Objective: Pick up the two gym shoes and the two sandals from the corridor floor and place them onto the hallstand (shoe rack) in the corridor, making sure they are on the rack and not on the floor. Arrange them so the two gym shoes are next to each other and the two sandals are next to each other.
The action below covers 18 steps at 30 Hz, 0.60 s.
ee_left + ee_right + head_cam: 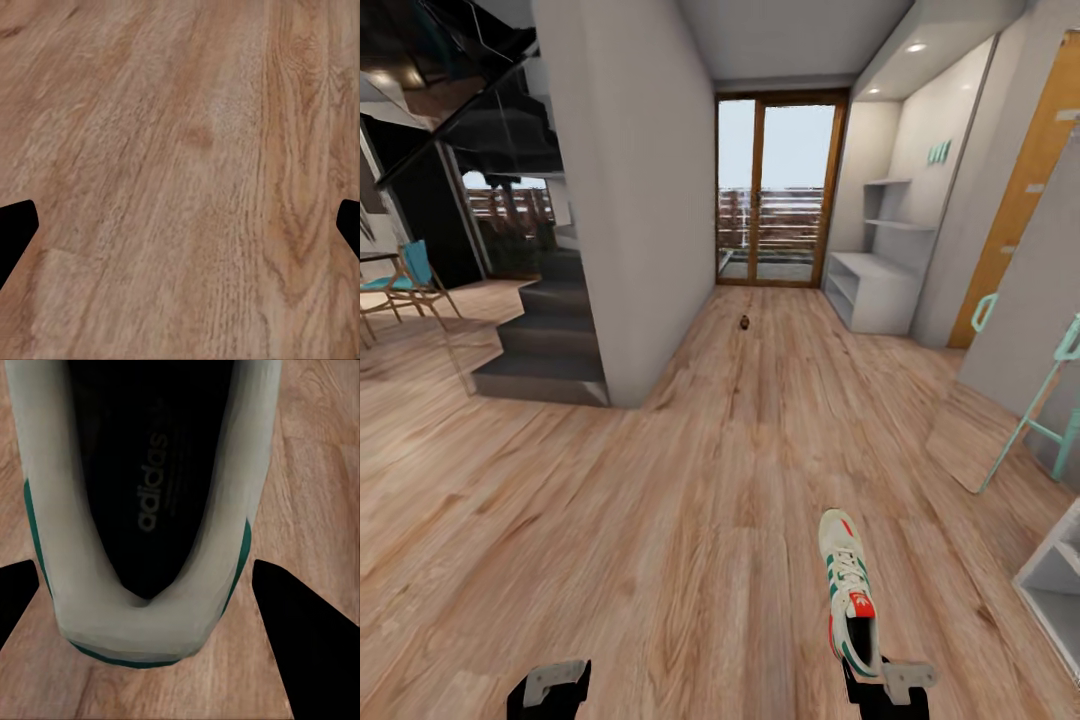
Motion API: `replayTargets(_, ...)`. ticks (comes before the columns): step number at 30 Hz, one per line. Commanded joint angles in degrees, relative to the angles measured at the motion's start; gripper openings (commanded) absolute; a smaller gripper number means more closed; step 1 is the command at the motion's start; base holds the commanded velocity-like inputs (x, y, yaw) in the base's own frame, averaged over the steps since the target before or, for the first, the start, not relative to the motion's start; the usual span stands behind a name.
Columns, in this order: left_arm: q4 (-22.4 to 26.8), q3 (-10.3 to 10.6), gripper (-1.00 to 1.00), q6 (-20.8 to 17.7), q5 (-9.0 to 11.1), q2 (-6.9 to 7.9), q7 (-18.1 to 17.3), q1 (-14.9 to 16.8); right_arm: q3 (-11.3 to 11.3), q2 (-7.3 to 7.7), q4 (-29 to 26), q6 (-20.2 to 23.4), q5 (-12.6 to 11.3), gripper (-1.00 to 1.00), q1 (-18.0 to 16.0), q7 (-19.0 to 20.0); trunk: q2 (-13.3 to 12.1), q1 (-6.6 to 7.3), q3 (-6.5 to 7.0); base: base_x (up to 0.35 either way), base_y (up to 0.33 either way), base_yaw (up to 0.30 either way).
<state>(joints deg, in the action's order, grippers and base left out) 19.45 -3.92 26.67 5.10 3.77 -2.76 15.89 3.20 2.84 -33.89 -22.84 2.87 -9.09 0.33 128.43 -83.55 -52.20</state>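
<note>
A white sneaker (849, 590) with green stripes is held above the wood floor (660, 500), toe pointing down the corridor, heel nearest the robot. The right gripper (887, 690) sits at that heel. In the right wrist view its jaws stand apart, one on each side of the sneaker's heel (142, 607), with the heel held between them. The left gripper (550, 688) hangs over bare floor (180, 180), jaws wide apart and holding nothing.

Far down the corridor, a small dark brown thing (744, 321) lies on the floor, too small to identify. The pale grey shoe rack (872, 290) stands against the right wall near the glass door (778, 190). The floor between sneaker and rack is open. A staircase (545, 340) edges the left side, and a mint ladder (1040, 410) leans near the right wall.
</note>
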Motion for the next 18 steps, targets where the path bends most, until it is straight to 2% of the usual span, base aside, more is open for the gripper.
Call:
replayTargets(1,-0.02,-0.04,1.00,0.13,0.53,0.01,-0.30,0.02,0.14,-0.03,0.05,-0.18,0.29,-1.00,-0.05,0.03,0.02,-0.02,-0.05,0.339,-0.133,-0.155)
replayTargets(9,-0.02,-0.04,1.00,0.13,0.53,0.01,-0.29,0.02,0.11,-0.04,0.13,-0.18,0.29,-1.00,-0.05,0.03,0.02,-0.02,-0.05,0.339,-0.111,-0.026)
replayTargets(18,-0.02,-0.04,1.00,0.21,0.57,0.01,-0.26,0.02,0.13,-0.03,0.14,-0.18,0.31,-1.00,-0.05,0.06,0.02,-0.02,-0.05,0.339,-0.015,-0.001)
